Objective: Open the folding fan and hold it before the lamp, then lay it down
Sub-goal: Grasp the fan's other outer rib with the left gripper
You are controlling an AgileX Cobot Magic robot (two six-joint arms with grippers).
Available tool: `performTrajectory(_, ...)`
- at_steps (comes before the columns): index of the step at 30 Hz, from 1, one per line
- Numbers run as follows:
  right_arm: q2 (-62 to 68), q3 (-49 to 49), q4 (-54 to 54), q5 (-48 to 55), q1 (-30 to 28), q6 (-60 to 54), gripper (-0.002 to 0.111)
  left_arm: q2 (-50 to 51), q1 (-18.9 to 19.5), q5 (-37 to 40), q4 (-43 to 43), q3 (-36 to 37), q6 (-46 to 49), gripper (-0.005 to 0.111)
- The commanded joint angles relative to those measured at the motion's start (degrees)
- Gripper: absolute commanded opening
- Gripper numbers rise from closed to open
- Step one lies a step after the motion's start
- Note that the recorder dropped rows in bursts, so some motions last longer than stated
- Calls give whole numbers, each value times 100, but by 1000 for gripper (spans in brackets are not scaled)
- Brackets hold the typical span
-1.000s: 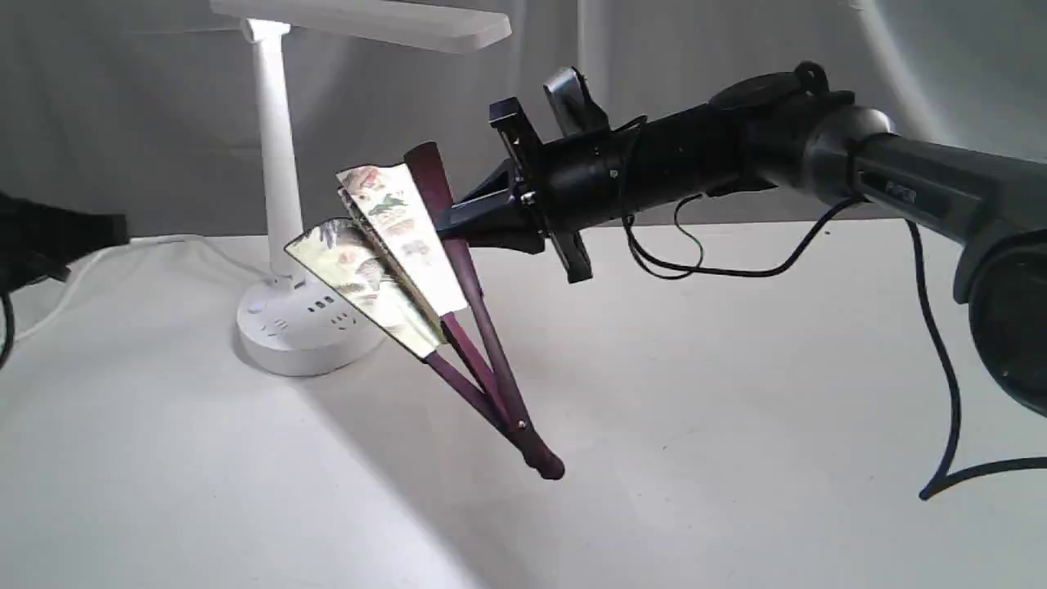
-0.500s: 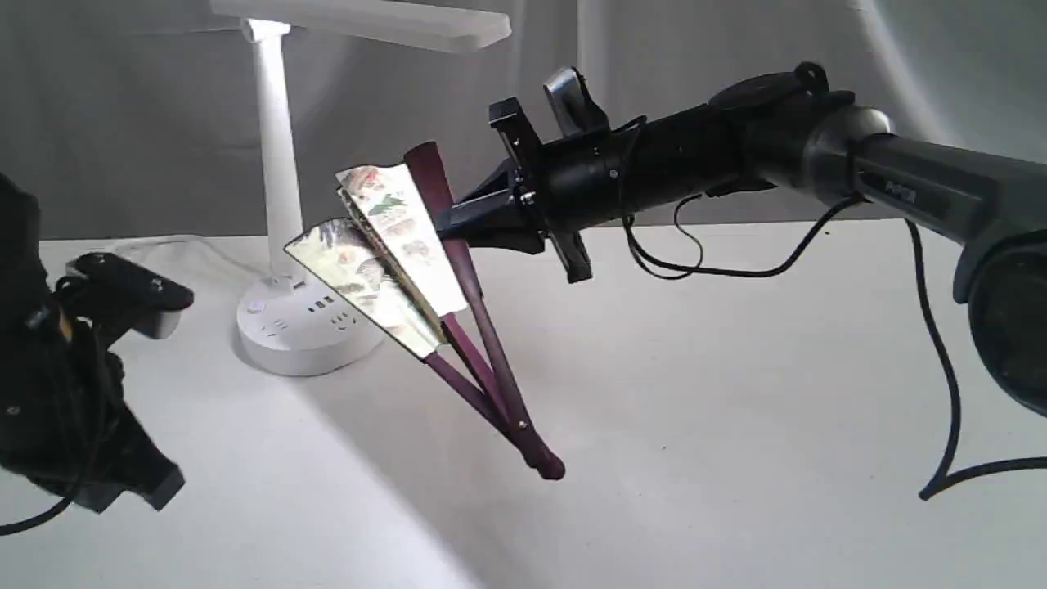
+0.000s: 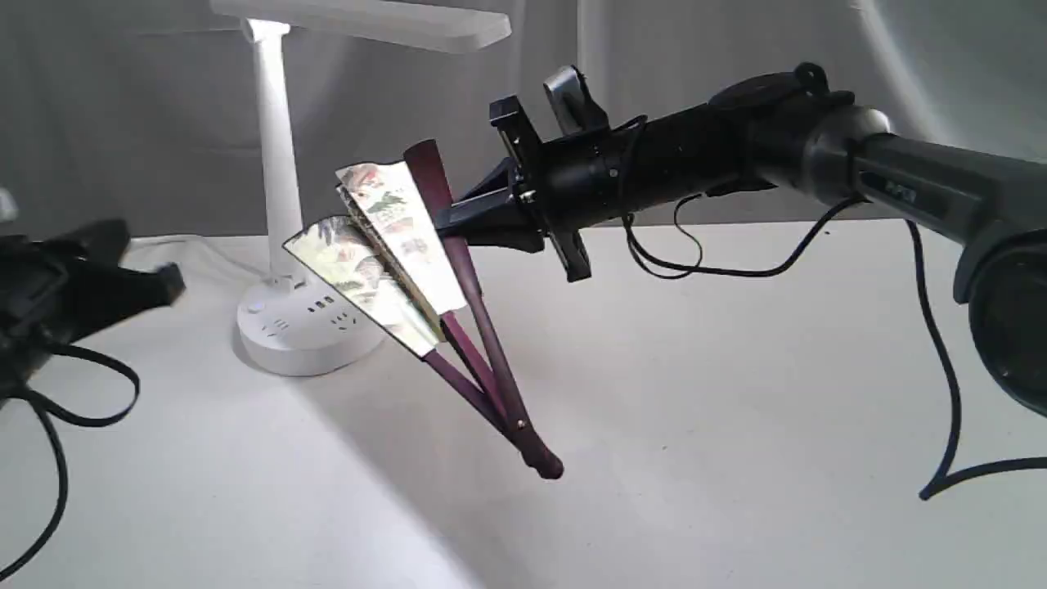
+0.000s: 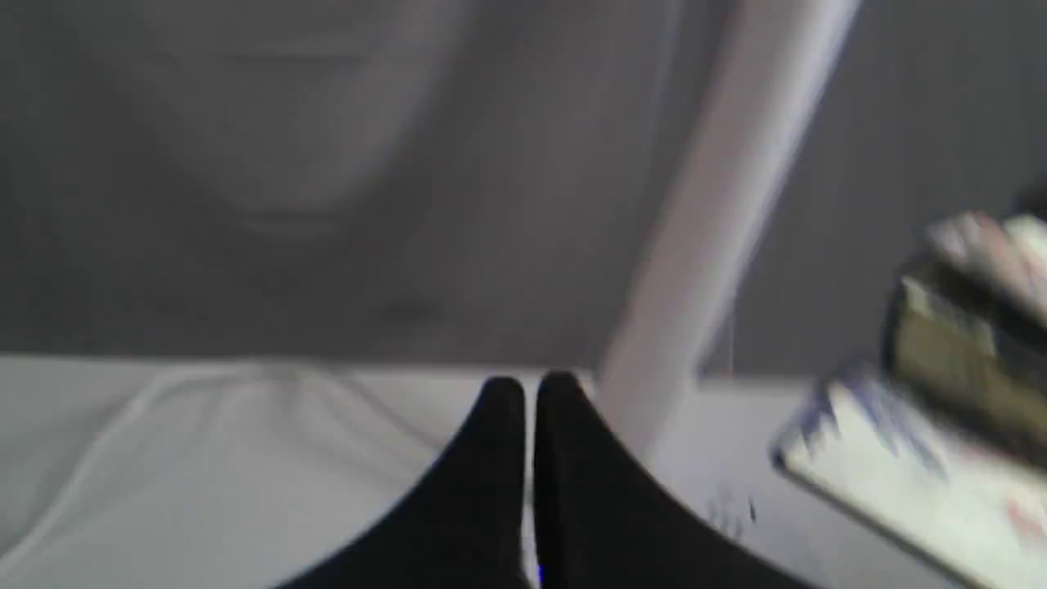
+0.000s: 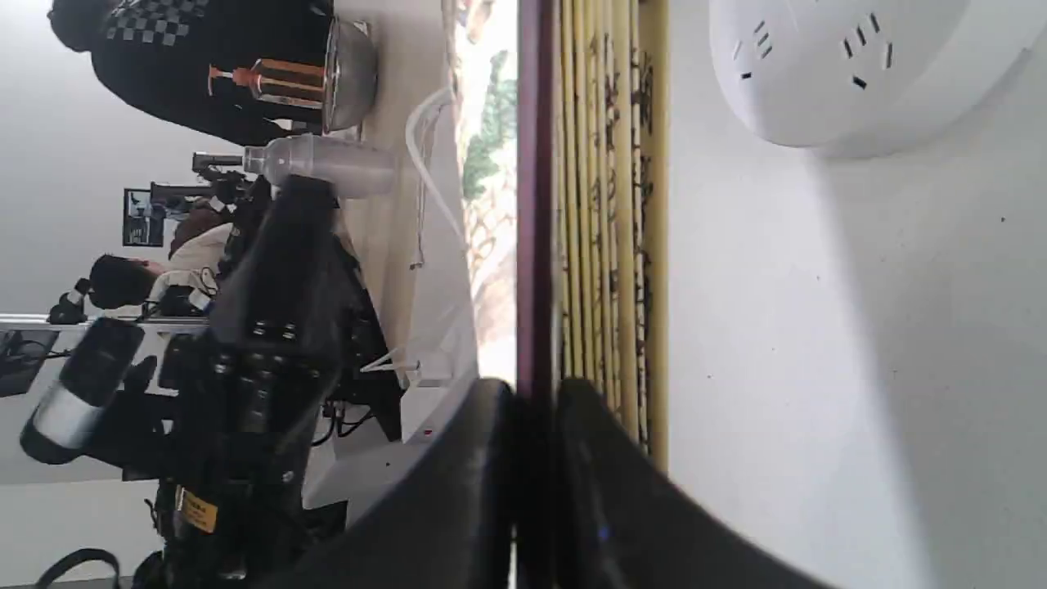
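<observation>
Barely a third through: folding fan (image 3: pixel 391 245) clamped by maroon guard in right gripper (image 3: pixel 450 223), aloft beside lamp (image 3: pixel 276 164), few pleats spread. Left gripper (image 4: pixel 530 393) pinched together, empty. Yet to spread fully, present, lay down.

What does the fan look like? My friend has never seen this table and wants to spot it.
Find the tall white lamp at the back of the table. Near its round base, the black right pincer grips the folding fan, tilted and partly open. It is the only colourful thing: dark maroon ribs and a cream leaf with painted pictures.
</observation>
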Motion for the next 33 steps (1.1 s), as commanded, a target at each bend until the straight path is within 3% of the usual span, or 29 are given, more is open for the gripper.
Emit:
performTrajectory(1, -91, 28, 199, 28, 8, -180, 0, 110, 207, -1836, 0, 511, -1576, 0)
performTrajectory(4, -91, 28, 334, 28, 8, -213, 0, 388, 453, -2108, 2264, 504, -3101, 0)
performTrajectory(6, -91, 28, 537, 28, 8, -367, 0, 649, 513, -2131, 2599, 419, -4167, 0)
performTrajectory(9, -91, 28, 975, 28, 8, -452, 0, 1253, 779, -2131, 2452, 346, -5952, 0)
performTrajectory(11, -91, 28, 1133, 28, 8, -473, 0, 1634, 1020, -2131, 3283, 40, -7443, 0)
performTrajectory(14, -91, 28, 1078, 28, 8, -489, 0, 2151, 1215, -2131, 4765, -611, -8674, 0)
performTrajectory(17, -91, 28, 897, 28, 8, -505, 0, 2440, 1226, -2131, 5480, -1172, -9779, 1)
performTrajectory(21, -91, 28, 653, 28, 8, -505, 0, 2477, 1226, -2131, 6021, -1579, -10524, 20)
performTrajectory(26, -91, 28, 547, 28, 8, -493, 0, 2427, 1226, -2131, 6050, -1999, -10586, 57)
performTrajectory(29, -91, 28, 547, 28, 8, -493, 0, 2427, 1213, -2131, 6072, -2161, -10689, 67)
performTrajectory(33, -91, 28, 547, 28, 8, -493, 0, 2427, 1087, -2131, 6009, -2350, -10780, 68)
